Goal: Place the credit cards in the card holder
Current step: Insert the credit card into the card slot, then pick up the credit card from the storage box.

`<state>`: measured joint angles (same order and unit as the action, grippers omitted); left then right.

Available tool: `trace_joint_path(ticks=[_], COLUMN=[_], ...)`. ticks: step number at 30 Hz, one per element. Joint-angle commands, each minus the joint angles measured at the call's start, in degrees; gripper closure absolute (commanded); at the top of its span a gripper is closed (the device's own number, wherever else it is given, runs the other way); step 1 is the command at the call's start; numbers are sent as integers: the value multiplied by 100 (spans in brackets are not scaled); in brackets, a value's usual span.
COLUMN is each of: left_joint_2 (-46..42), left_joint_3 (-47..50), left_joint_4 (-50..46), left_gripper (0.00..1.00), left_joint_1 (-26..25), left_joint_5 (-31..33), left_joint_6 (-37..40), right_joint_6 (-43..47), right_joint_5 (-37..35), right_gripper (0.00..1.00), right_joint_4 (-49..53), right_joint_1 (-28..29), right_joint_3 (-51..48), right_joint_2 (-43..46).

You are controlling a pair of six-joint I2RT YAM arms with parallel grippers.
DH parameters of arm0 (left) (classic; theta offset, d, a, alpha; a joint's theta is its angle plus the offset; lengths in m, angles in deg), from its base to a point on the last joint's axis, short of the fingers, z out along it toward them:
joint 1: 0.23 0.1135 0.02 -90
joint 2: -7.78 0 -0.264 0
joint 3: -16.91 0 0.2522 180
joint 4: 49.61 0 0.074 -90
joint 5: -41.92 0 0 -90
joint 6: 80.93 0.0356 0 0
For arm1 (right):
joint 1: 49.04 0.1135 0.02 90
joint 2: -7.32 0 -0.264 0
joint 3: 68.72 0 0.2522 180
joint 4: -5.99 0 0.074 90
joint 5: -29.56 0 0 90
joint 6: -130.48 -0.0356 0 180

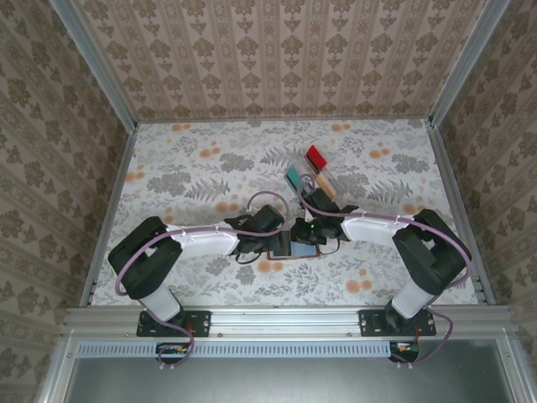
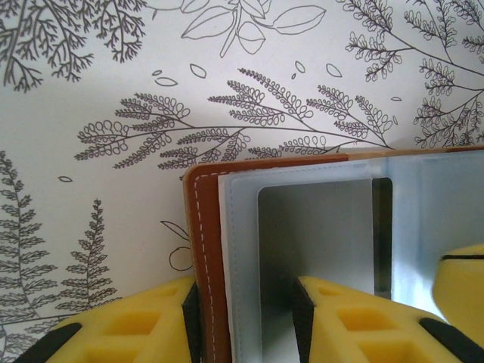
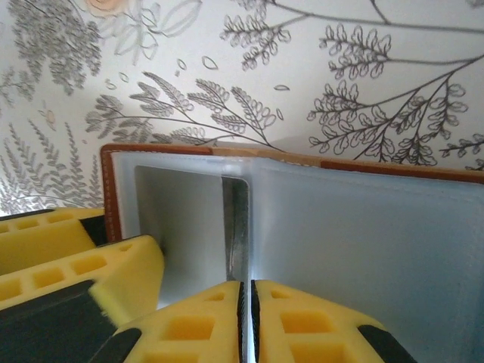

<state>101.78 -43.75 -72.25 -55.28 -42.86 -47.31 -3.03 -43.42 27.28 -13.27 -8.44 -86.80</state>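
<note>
- the wallet (image 1: pixel 284 246) lies open on the flowered table (image 1: pixel 193 168), toward the near side, between the two arms; pale grey pockets face up, with a brown rim around them
- the right gripper (image 3: pixel 248 291) is nearly closed, with no card in it; a grey card with a dark stripe lies flat in the wallet's left pocket
- the left gripper (image 2: pixel 243 302) has its fingers apart, astride the wallet's stitched brown edge; whether it squeezes that edge or merely pins it, i cannot tell
- the card looks light, stiff and slick — a pinch at a card's rear edge seems right, leaving the front free to slide in
- the wallet looks soft and floppy, likely to skid or fold; best held at the stitched border — not the thin pocket film
</note>
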Motion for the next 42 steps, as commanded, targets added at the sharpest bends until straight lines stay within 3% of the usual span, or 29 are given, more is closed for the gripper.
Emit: trace_joint_path(ticks=[1,12,21,28,36,42], left_joint_2=[-83,51,-139,-70,-60,-143], left_joint_3=[103,49,142,80,15,0], left_joint_4=[-124,96,-349,-335,-403,-320], left_gripper=[61,61,63,64,64,63], left_joint_1=[-21,-21,-10,11,11,10], left_joint_5=[-20,-212,147,99,104,74], left_joint_6=[4,101,-48,15,88,143], right_joint_6=[19,187,827,932,984,1203], right_joint_5=[250,664,-1219,-1026,-1439,-1553], right_gripper=[87,87,80,81,81,79], right_joint_4=[-48,-112,1633,1725,1972,2294], right_joint_1=[-10,142,18,-105,-105,-110], right_joint_3=[173,410,738,587,541,948], right_joint_2=[-279,-507,425,220,-70,798])
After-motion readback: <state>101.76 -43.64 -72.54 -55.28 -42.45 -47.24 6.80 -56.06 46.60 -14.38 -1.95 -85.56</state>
